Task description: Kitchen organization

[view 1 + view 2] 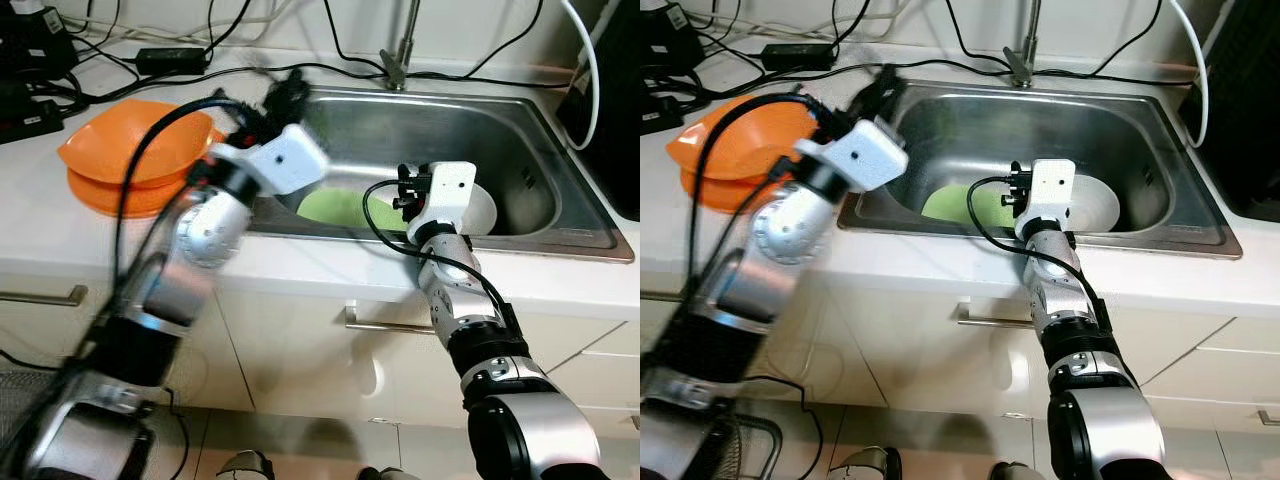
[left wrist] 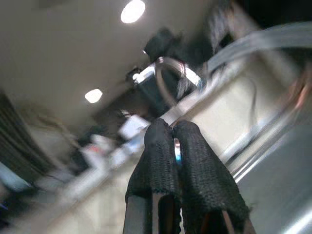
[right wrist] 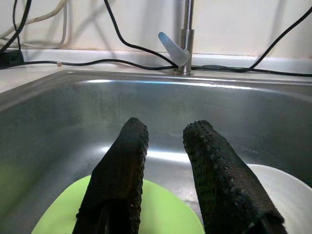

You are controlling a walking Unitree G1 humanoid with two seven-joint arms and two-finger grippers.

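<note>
A: Sink (image 1: 520, 165), stainless steel, holds a flat lime-green plate (image 1: 335, 207) beside a white plate (image 1: 485, 205).

B: Right gripper (image 3: 168, 146) hovers above them, fingers parted, empty; green plate lies just below, nearer. Left gripper (image 2: 174, 141) pinched shut, empty, raised at the sink's left rim.

The left arm (image 1: 190, 260) reaches up toward 1 o'clock, blurred, its gripper (image 2: 173, 139) pressed closed, fingertips touching. The right arm (image 1: 465, 300) points toward 11 o'clock, its gripper (image 3: 165, 134) parted, holding nothing.

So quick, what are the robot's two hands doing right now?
Left end effector: closed, holding nothing, near the sink's left rim.
Right end effector: open, empty, above the green plate.
</note>
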